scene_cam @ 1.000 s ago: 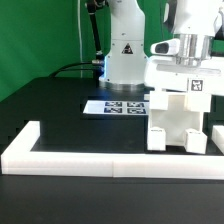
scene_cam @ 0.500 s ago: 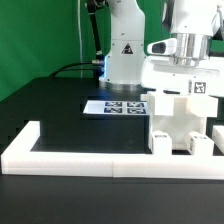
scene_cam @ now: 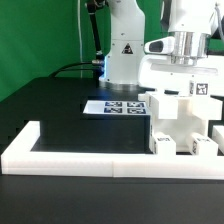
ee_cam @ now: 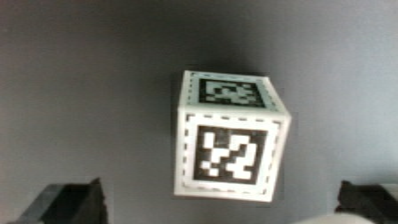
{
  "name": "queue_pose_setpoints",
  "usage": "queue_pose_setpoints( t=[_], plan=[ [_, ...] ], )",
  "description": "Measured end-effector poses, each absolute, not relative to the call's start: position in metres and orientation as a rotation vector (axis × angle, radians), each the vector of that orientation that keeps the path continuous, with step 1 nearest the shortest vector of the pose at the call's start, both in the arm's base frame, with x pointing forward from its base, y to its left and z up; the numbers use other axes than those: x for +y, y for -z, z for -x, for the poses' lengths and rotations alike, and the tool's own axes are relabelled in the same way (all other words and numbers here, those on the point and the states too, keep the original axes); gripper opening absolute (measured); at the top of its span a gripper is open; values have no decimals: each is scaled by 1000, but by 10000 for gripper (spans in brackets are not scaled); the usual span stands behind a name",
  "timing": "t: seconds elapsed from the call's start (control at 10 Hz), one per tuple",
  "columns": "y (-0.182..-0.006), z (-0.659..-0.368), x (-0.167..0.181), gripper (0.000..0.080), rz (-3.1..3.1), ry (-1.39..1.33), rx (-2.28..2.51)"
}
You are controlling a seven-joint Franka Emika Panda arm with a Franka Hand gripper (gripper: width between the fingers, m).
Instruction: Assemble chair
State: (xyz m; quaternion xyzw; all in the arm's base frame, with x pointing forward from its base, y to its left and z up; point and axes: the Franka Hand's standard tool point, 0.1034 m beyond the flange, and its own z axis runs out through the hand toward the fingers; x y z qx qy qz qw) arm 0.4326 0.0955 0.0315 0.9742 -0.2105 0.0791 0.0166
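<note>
The chair (scene_cam: 180, 120) is a blocky white structure with small tags, standing at the exterior view's right just behind the front wall. My gripper (scene_cam: 186, 64) hangs directly over its top, and its fingertips are partly hidden by the white parts. In the wrist view a white tagged post of the chair (ee_cam: 231, 140) lies between and beyond the two dark fingers (ee_cam: 63, 205). My gripper (ee_cam: 214, 208) is open: both fingers stand well clear of the post's sides and hold nothing.
The marker board (scene_cam: 115, 107) lies flat on the black table to the left of the chair in the exterior view. A low white border wall (scene_cam: 90, 157) runs along the front and turns back at the left. The arm's white base (scene_cam: 125, 55) stands behind.
The chair structure has settled slightly lower and toward the exterior view's right; small tags near its feet now show. The gripper stays open above it.
</note>
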Motion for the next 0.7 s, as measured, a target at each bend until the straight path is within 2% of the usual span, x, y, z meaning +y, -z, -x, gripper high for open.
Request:
queue_pose_setpoints(
  t=[0.2, 0.7],
  plan=[
    [-32, -432, 96, 649, -3030, -246, -654],
    [-49, -419, 120, 649, -3074, -243, -633]
  ],
)
